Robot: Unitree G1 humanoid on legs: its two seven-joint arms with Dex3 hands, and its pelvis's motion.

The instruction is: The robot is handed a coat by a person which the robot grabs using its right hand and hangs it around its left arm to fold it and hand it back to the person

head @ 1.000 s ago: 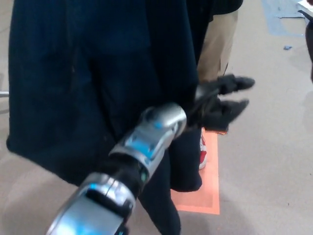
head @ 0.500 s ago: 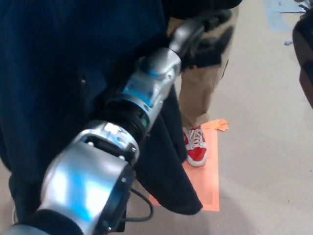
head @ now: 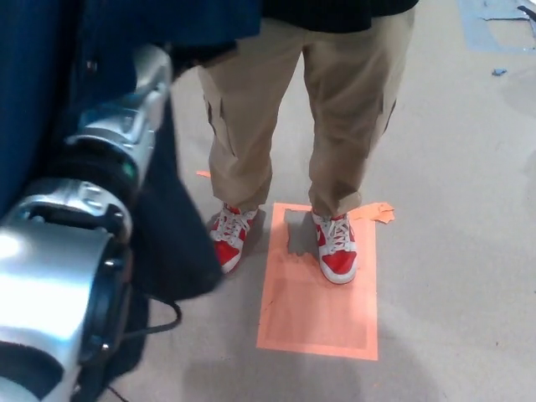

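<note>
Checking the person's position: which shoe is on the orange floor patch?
The shoe on picture right stands on the orange patch; the other shoe sits off its left edge, beside the coat.

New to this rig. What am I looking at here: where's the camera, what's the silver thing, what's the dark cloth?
There is one picture, taken by a camera on a humanoid robot's head, looking down. The big silver tube at the left is the robot's own left arm, close to the lens. The dark blue coat hangs around it and covers the arm's far end, so neither the left hand nor the right hand shows. There is no table, only floor. A person stands facing the robot, seen only as the hem of a black top, tan trousers and red and white shoes. One shoe is on an orange rectangle marked on the floor, the other just beside it.
</note>
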